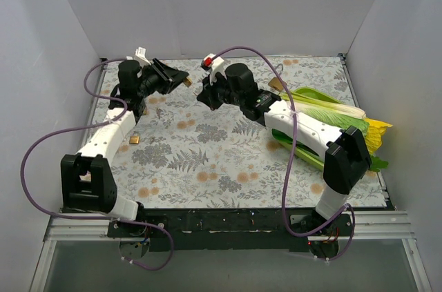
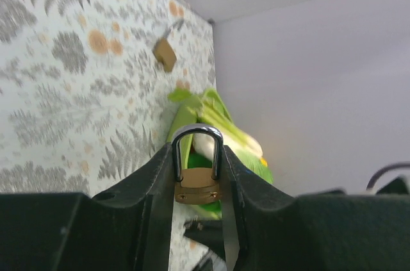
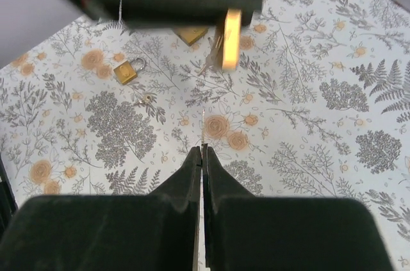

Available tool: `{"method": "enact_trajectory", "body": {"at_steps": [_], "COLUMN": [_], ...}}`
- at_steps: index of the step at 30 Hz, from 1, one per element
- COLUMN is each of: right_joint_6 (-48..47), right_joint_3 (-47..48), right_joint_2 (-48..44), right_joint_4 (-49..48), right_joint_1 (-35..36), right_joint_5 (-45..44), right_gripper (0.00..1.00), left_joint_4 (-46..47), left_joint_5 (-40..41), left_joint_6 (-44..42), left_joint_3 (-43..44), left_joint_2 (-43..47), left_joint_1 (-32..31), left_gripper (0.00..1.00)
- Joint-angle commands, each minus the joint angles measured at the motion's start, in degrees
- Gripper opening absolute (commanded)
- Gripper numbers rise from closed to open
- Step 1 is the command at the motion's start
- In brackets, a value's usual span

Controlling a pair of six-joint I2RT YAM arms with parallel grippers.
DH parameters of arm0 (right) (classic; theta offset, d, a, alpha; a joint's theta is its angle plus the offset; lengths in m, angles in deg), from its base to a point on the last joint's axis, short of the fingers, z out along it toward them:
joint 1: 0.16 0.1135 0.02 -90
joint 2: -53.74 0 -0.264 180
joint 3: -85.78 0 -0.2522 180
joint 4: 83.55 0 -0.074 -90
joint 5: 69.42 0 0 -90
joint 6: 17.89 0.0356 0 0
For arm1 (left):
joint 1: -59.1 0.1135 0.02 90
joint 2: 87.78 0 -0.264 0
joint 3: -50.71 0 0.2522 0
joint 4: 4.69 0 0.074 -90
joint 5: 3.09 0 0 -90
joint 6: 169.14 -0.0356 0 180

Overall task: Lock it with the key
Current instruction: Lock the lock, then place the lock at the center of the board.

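My left gripper [image 1: 178, 77] is shut on a brass padlock [image 1: 187, 81] and holds it in the air above the far middle of the table. In the left wrist view the padlock [image 2: 197, 184] sits between the fingers [image 2: 154, 175] with its steel shackle pointing outward. My right gripper [image 1: 204, 90] is just right of it, shut on a thin key [image 3: 202, 127] that shows edge-on past the fingertips. In the right wrist view the held padlock [image 3: 229, 39] hangs ahead of and above the key, a short gap apart.
A spare padlock [image 1: 135, 139] lies on the floral cloth at the left, and it also shows in the right wrist view [image 3: 128, 70] with loose keys [image 3: 147, 98] beside it. Another padlock [image 1: 275, 83] lies at the back right. Green leafy vegetables [image 1: 331, 116] lie along the right side.
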Motion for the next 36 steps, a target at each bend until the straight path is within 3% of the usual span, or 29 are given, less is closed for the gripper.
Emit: {"method": "enact_trajectory", "body": {"at_steps": [1,6,11,13,16,27,36], "right_joint_6": [2.2,4.0,5.9,9.7,13.4,17.0,17.8], "right_joint_3": [-2.1,-3.2,1.6,8.5,12.8,15.0,18.9], "right_joint_2": [-2.2,-2.1,6.3,10.6,16.8,26.8,32.9], "right_joint_4": [0.1,-0.1,-3.3,-2.1,-2.8,-5.2,-6.3], "right_joint_1": [0.4,0.2,-1.8,-2.6,-3.6,-4.7,-5.4], "right_joint_5": [1.4,0.0,-0.3,1.2,3.7,4.8,3.3], "right_gripper": [0.01,0.01,0.01,0.01,0.01,0.01,0.01], "left_joint_4": [1.9,-1.1,-19.5,-28.0,-35.5,-36.5,-36.2], "left_joint_5": [7.4,7.8,6.0,6.6,6.2,7.5,9.5], "left_joint_6": [-1.1,-8.4,-23.5,-29.3,-33.9,-41.1,-41.1], "left_joint_3": [9.1,15.7,22.3,27.6,31.9,31.0,31.2], "left_joint_2": [-4.5,-9.4,-15.0,-19.6,-24.9,-32.7,-37.1], "left_joint_1": [4.2,5.4,5.4,5.5,5.5,4.0,1.7], "left_gripper": [0.00,0.00,0.00,0.00,0.00,0.00,0.00]}}
